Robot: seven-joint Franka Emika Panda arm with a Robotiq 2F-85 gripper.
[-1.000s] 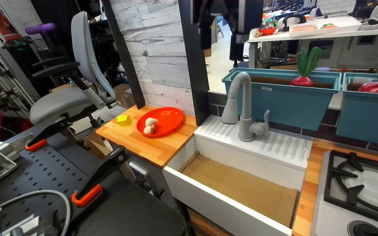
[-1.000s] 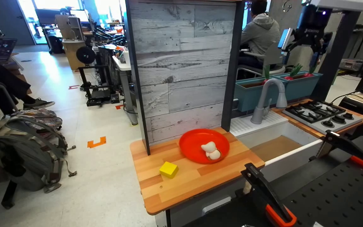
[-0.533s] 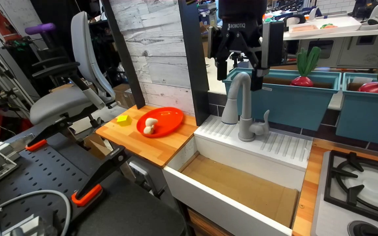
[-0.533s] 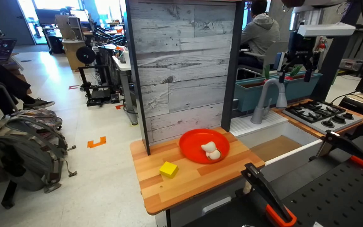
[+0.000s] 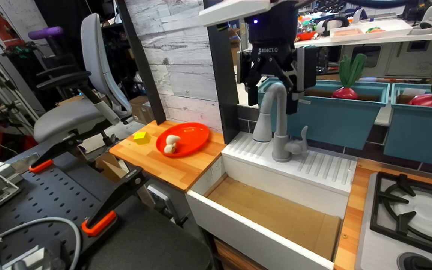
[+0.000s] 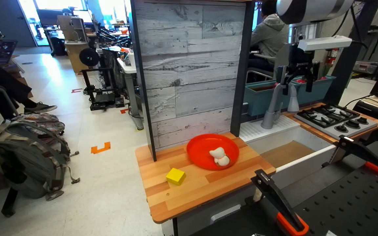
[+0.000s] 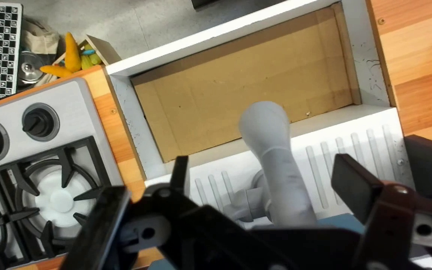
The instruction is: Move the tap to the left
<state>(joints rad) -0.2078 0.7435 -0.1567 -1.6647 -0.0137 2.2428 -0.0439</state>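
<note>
From above, the gripper (image 7: 265, 177) stands wide, room either side of the tap (image 7: 287, 187), whose spout (image 7: 264, 122) seemingly crosses the edge of the sink (image 7: 201, 41).

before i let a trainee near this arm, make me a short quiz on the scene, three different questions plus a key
1. Pick one. What lies beside the red plate on the wooden counter?
A) a backpack
B) a yellow block
C) a red radish

2. True or false: in the wrist view, the tap shows between the two fingers of the open gripper.

3. Short answer: which short grey part juts out sideways low on the tap?

Key: 1 is B. 2 is true. 3 is the handle.
</note>
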